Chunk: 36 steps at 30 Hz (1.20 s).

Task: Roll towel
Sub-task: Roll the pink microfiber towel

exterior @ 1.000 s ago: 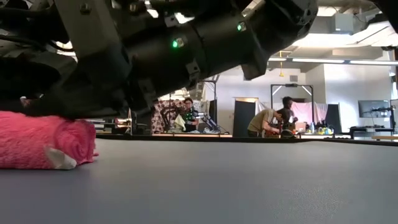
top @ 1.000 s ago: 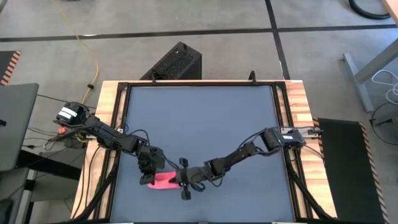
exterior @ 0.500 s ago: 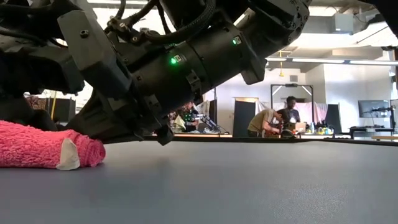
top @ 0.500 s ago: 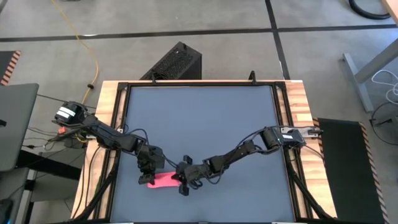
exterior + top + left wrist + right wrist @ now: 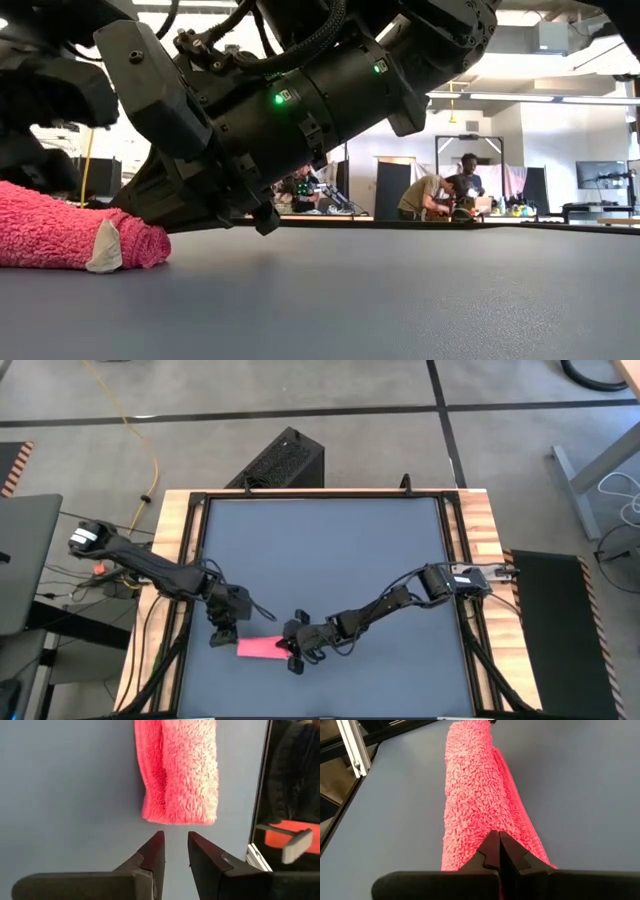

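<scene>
right tool (image 5: 293,649) clenched, fingertips pressed together at the right end of the towel (image 5: 259,647); whether cloth is caught between them cannot be told. left tool (image 5: 172,851) fingers slightly parted, just clear of the towel's left end. towel lies rolled, lower centre-left of the high view, on the dark grey counter (image 5: 330,550).

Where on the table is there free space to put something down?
The far half of the table is bare, as is the near right corner. It is crowded near the front edge, left of centre, where the left gripper and right gripper flank the towel.
</scene>
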Available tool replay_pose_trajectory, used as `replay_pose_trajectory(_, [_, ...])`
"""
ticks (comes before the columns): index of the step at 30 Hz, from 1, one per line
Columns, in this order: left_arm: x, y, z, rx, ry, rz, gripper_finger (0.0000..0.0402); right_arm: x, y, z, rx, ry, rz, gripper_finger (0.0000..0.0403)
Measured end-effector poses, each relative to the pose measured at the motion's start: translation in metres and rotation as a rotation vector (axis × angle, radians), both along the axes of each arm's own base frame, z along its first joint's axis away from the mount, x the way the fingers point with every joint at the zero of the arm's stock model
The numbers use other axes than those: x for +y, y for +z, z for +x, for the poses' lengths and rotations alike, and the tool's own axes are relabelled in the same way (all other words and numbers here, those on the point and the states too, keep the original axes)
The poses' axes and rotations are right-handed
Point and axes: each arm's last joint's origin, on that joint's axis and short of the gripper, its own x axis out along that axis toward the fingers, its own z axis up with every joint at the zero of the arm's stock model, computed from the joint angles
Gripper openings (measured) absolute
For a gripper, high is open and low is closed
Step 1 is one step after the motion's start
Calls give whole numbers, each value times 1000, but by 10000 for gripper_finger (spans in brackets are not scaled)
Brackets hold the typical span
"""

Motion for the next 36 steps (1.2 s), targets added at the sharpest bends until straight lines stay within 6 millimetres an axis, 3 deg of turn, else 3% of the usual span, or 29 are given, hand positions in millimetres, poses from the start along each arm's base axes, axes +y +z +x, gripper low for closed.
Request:
replay_pose_trajectory(4, [3, 16, -6, -114, 20, 10, 71, 0, 0, 0, 1, 0, 0, 15])
replay_pose_trajectory(12, [-7, 54, -1, -594, 2, 35, 71, -3, -1, 1, 5, -6, 0, 15])
replay_pose_trajectory(18, [-33, 54, 9, -848, -148, 174, 76, -5, -1, 1, 8, -11, 1, 15])
replay_pose_trajectory(23, [-44, 44, 19, -852, -171, 159, 110, -6, -1, 1, 9, -10, 1, 15])
replay_pose_trajectory(31, [-49, 18, 29, -712, -192, 181, 192, -6, -1, 1, 9, -6, 0, 15])
replay_pose_trajectory(36, [-54, 12, 39, -609, -208, 272, 213, -6, -1, 1, 11, -6, 0, 16])
